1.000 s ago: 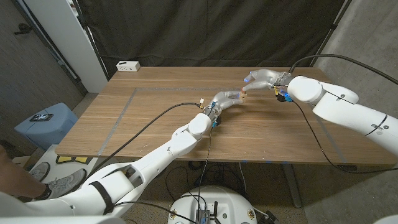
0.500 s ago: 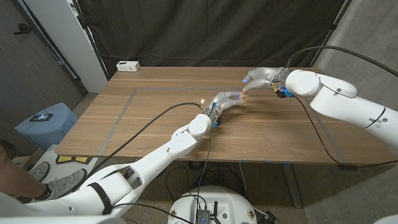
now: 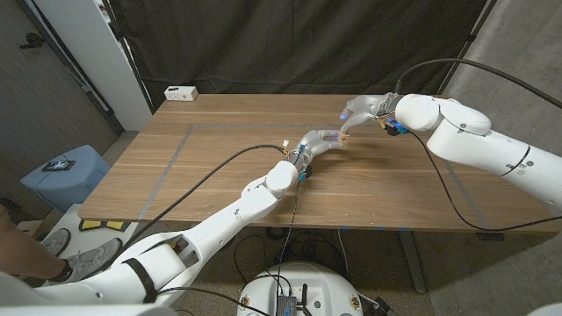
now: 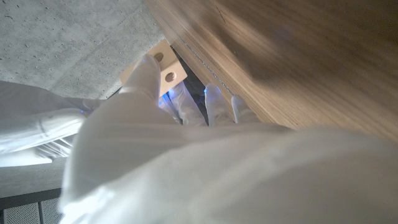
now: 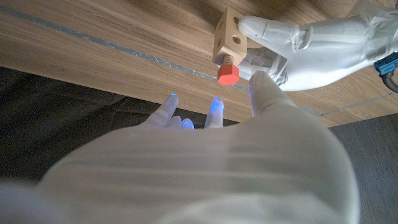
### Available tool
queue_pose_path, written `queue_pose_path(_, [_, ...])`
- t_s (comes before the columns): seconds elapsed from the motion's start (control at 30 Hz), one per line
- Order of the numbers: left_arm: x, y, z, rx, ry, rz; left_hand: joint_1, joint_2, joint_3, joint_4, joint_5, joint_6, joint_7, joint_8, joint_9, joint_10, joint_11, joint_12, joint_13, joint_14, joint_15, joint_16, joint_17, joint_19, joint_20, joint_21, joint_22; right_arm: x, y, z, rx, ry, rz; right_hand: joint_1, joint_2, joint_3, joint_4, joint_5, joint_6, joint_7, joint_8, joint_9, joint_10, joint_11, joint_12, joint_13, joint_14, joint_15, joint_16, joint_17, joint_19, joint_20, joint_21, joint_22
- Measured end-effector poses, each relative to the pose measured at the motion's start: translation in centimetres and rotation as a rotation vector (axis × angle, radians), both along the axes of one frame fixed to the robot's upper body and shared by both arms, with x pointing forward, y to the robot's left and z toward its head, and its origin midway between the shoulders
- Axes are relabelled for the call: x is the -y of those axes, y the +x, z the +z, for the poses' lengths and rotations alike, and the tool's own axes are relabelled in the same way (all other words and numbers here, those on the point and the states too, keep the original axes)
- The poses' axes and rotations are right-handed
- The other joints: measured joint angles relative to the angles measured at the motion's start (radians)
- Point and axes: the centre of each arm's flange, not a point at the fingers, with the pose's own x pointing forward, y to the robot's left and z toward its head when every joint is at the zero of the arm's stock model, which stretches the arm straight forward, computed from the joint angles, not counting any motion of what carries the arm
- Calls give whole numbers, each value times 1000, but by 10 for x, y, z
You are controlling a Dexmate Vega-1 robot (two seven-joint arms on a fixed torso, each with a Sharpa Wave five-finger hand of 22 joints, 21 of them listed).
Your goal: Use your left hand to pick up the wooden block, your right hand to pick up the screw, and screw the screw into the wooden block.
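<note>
The wooden block (image 5: 228, 36) is held off the table (image 3: 211, 167), out over its middle toward the far side, with the screw (image 5: 228, 73) already seated in one of its faces: the red head stands proud on a short visible length of shank, so the thread is started but not run home. The left hand (image 5: 311, 46) grips the block, its fingers clamped on the block's side, as the right wrist view shows plainly; the left wrist view shows two holes on a bare face of the block beyond those fingers. The right hand (image 3: 362, 111) sits just beside the block. Its fingers (image 5: 258, 90) are spread apart and reach toward the screw head; whether one fingertip touches the head cannot be told, and none is closed round it. Judged from this, both pick-ups are done and the screw is entered; what remains is further turning to drive it in. A white power strip (image 3: 181, 92) lies at the table's far left corner, well apart.
</note>
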Motion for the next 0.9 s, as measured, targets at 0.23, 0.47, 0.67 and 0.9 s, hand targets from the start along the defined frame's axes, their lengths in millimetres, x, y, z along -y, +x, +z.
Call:
queue_pose_path(0.23, [0, 0, -1, 1, 4, 1, 0, 0, 0, 0, 0, 0, 0, 0, 0, 0, -1, -1, 0, 0, 0, 0, 0, 0, 0, 0, 0, -4, 1, 2, -18, -29, -15, 15, -2, 4, -4, 0, 0, 0, 0, 2, -11, 0, 0, 0, 0, 0, 0, 0, 0, 0, 0, 0])
queue_pose_path(0.47, [0, 1, -1, 0, 6, 3, 0, 0, 0, 0, 0, 0, 0, 0, 0, 4, -4, -3, -1, 0, 0, 0, 0, 0, 0, 0, 0, -5, 3, 4, -41, -51, -35, 17, -4, 4, -4, 0, 0, 0, 0, 2, -16, 6, 0, 0, 0, 0, 0, 0, -1, 9, 0, 0])
queue_pose_path(0.67, [0, 2, -1, 1, 7, 3, 0, 0, 0, 0, -2, 0, 0, 0, 0, 4, -4, -2, -1, 0, 0, 0, 0, 0, 0, 0, 0, -5, 5, 4, -56, -65, -52, 21, -8, 8, -1, 0, 0, 0, 0, 2, -16, 6, 0, 0, -4, 4, 0, 0, 0, 11, 0, 0])
queue_pose_path(0.9, [1, 2, 0, 8, 17, 4, 0, 0, -1, -1, 2, 0, 0, 0, -1, 3, -4, -2, -1, 0, 0, 0, 0, 0, 0, 0, 0, -6, 7, 5, -72, -75, -74, 21, -8, 8, 0, 0, 5, 5, 0, 2, -16, 6, 0, 0, -4, 7, 0, 0, -5, 16, 0, 0])
